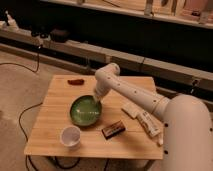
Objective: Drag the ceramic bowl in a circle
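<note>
Scene: a wooden tabletop [52, 125] seen from above, with the robot's white arm [135, 94] reaching across it from the right.
Ceramic bowl: the ceramic bowl [84, 112] sits upright near the middle of the tabletop, a little left of centre; it is glossy green inside with a darker rim, and is the largest dish in view.
Tool: the tool [98, 103] points down at the bowl's far right rim, below the bent elbow of the arm, and meets the bowl there in this view.
Tool state: it cannot be told whether the tool is apart, together or clamped on the rim.
White cup: a white cup [70, 136] stands upright near the front edge, in front of the bowl and slightly to its left, apart from it.
Dark packet: a dark flat packet [113, 130] lies just right of the bowl's near side, close to it.
Reddish item: a small reddish-brown item [75, 81] lies near the far left edge, behind the bowl and well apart from it.
Pale items: pale long items [145, 120] lie on the right side of the tabletop, partly under the arm.
Floor: a dark cable [25, 112] curves over the floor to the left.
</note>
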Controlling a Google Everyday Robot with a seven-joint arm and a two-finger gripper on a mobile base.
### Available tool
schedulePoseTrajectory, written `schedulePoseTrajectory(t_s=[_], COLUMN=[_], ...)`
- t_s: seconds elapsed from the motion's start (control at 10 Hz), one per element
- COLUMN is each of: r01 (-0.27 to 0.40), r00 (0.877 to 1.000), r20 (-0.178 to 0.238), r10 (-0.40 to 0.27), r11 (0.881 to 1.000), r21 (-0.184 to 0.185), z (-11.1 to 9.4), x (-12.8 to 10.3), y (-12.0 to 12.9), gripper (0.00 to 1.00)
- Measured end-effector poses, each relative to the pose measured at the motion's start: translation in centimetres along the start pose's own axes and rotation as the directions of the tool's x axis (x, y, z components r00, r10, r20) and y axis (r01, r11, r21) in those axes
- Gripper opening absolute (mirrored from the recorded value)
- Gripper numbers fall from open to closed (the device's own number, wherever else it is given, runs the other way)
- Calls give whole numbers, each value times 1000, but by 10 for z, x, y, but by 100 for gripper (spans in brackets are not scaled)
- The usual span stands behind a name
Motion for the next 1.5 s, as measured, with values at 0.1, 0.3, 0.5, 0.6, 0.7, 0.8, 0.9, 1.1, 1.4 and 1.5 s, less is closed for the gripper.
schedulePoseTrajectory(t_s=[0.1,0.3,0.5,0.6,0.7,0.8,0.9,1.1,1.4,1.5], r01=[-28,-86,-132,-122,-87,-41,2,116,172,169], r00=[1000,996,991,992,996,998,998,989,981,982], r20=[-8,-13,-11,3,23,44,60,88,81,72], r10=[28,85,132,123,89,44,1,-116,-177,-175], r11=[1000,995,987,988,992,997,999,993,983,982], r21=[-14,-50,-88,-93,-88,-72,-55,6,71,90], z=[1,-6,-25,-33,-40,-44,-47,-44,-25,-15], x=[6,2,-21,-34,-48,-59,-66,-75,-54,-39], y=[18,61,104,110,108,96,83,40,1,-6], gripper=[0,0,0,0,0,0,0,0,0,0])
